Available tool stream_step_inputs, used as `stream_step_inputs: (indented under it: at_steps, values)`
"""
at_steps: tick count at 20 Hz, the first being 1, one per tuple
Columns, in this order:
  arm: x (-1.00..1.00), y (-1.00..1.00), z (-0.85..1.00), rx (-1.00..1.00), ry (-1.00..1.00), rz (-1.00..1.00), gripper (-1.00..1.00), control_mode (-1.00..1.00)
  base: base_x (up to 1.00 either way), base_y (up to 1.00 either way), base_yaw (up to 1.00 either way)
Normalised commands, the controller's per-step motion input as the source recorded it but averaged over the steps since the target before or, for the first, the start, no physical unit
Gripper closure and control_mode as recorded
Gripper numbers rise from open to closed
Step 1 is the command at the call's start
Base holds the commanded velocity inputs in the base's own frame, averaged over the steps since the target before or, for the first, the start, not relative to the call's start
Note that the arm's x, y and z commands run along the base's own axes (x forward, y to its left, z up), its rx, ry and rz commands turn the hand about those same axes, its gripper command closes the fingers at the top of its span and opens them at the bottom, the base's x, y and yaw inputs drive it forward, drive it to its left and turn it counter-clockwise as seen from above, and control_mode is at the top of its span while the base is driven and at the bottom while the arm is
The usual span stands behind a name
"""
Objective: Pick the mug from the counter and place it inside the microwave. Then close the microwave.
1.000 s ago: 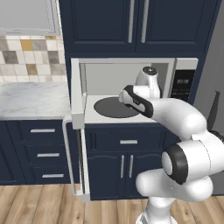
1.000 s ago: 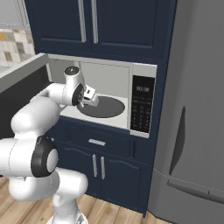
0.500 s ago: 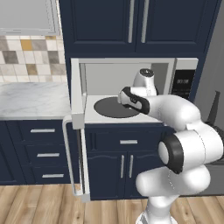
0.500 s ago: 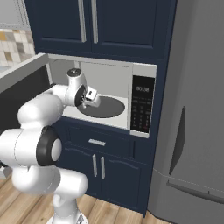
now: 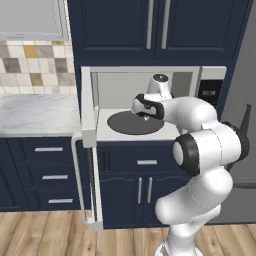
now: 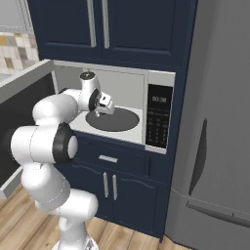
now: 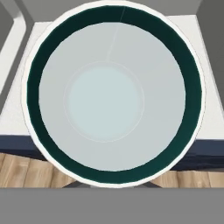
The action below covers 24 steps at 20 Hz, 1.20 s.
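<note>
The left base view looks forward and slightly down from behind the arm, the wide silver-framed microwave [image 5: 150, 107] with its pale interior at centre frame and the white grey-veined marble counter [image 5: 37, 114] at middle left. The right base view faces the same microwave [image 6: 117, 112] from the other side — both share its dark round turntable [image 5: 135, 123]. The hand view sits very close above the white mug [image 7: 114, 94] with its dark green rim, looking straight into it.
</note>
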Motion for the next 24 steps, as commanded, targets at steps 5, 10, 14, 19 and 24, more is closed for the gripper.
stream_step_inputs:
  at_steps: [5, 10, 14, 19, 24]
  values:
    - [0.24, 0.00, -0.18, 0.00, 0.00, 0.00, 1.00, -1.00, 0.00, 0.00, 0.00]
    - [0.29, 0.00, -0.35, 0.00, 0.01, 0.00, 1.00, -1.00, 0.00, 0.00, 0.00]
    - [0.26, 0.00, -0.21, 0.00, 0.00, 0.00, 1.00, -1.00, 0.00, 0.00, 0.00]
    - [0.20, 0.00, -0.19, 0.00, 0.05, 0.03, 1.00, -1.00, 0.00, 0.00, 0.00]
    - [0.05, 0.00, -0.09, 0.00, 0.15, 0.08, 1.00, -1.00, 0.00, 0.00, 0.00]
